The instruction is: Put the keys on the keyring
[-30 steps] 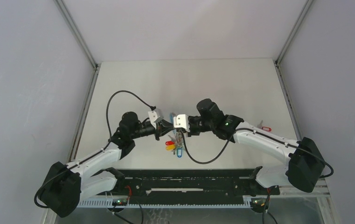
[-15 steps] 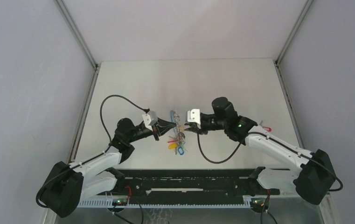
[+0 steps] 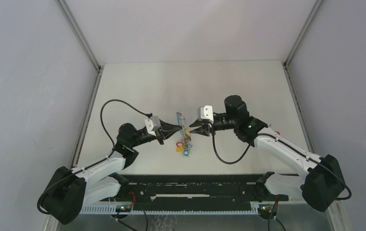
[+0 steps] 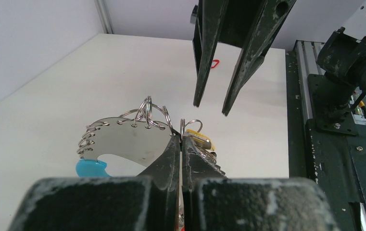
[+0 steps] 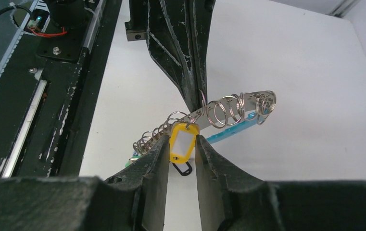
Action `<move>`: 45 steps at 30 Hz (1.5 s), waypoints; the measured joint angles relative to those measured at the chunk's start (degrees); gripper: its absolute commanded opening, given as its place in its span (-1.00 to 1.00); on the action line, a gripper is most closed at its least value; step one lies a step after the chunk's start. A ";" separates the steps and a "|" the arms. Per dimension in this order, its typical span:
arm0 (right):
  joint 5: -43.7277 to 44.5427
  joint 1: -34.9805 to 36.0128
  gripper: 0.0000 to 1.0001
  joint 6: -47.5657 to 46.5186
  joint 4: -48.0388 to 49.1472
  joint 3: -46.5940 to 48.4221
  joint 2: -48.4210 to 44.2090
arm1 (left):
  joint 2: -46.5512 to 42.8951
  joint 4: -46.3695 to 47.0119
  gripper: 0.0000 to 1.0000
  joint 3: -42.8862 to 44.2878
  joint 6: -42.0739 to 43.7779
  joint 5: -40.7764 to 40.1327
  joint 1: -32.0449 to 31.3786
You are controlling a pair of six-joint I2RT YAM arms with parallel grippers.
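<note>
Left gripper (image 4: 181, 139) is clamped on the keyring (image 4: 123, 142) at centre frame. In the right wrist view its long axis runs lower left to upper right. Right gripper (image 4: 212, 108) is nearer the work, with its fingers apart and just short of the yellow-tagged key (image 5: 183, 143). Contact is doubtful. Red-tagged key (image 3: 274, 132) lies well apart, at right.

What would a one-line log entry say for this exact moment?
left gripper: shut on keyring | right gripper: open near yellow tag | red-tagged key: on table
</note>
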 measured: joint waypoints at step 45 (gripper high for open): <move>12.98 5.66 -0.51 8.17 5.90 0.02 3.72 | 1.77 6.25 -1.00 -0.96 -3.50 -2.16 0.00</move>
